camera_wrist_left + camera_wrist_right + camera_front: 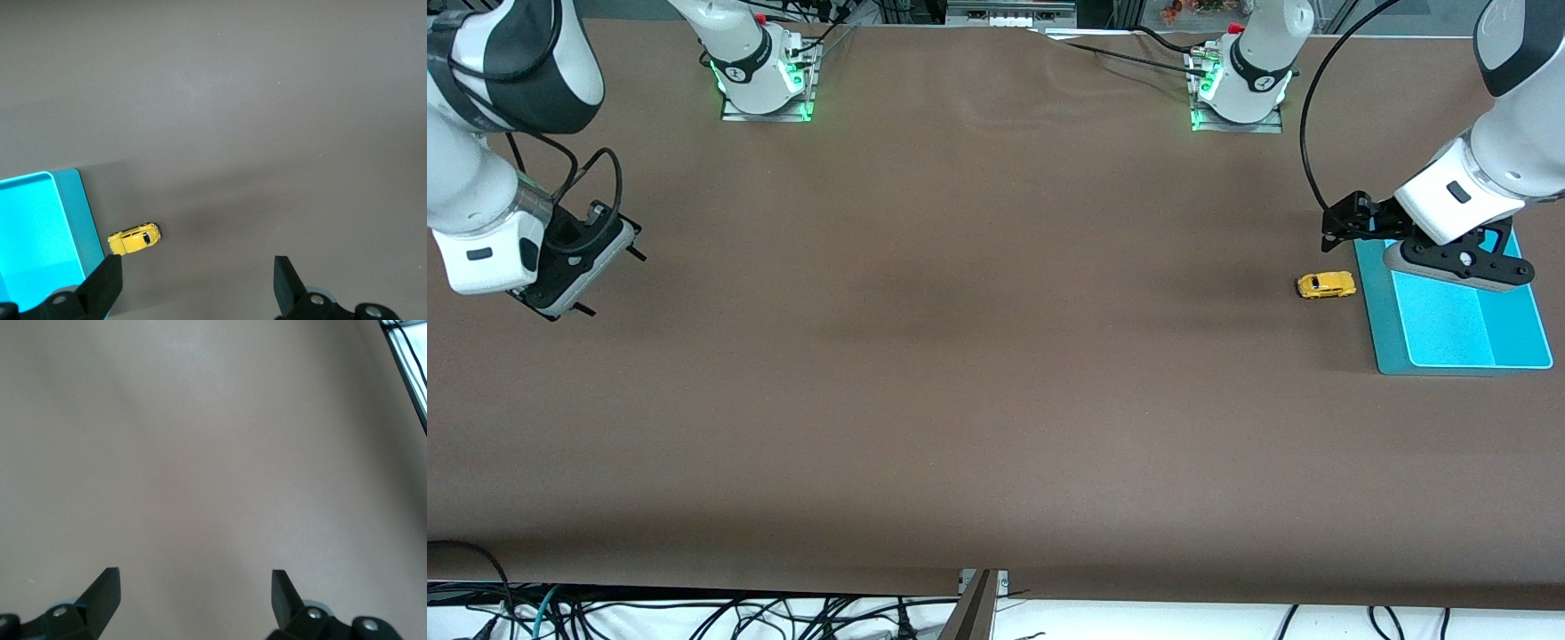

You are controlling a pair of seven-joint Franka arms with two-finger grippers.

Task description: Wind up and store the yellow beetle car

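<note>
The yellow beetle car (1326, 284) rests on the brown table toward the left arm's end, just beside a cyan tray (1383, 329). My left gripper (1347, 224) hangs open above the table close to the car and the tray's edge, holding nothing. In the left wrist view the car (135, 239) lies just off one fingertip (107, 277), next to the tray (73, 213); the left gripper (197, 280) has only bare table between its fingers. My right gripper (611, 282) waits open and empty over the right arm's end of the table, and in its own wrist view the right gripper (195, 587) sees mostly table.
The tray is shallow, with a raised rim and nothing in it. A black cable (1307, 133) loops from the left arm above the table. Both arm bases (765, 84) stand along the table edge farthest from the front camera. A table edge (407, 367) shows in the right wrist view.
</note>
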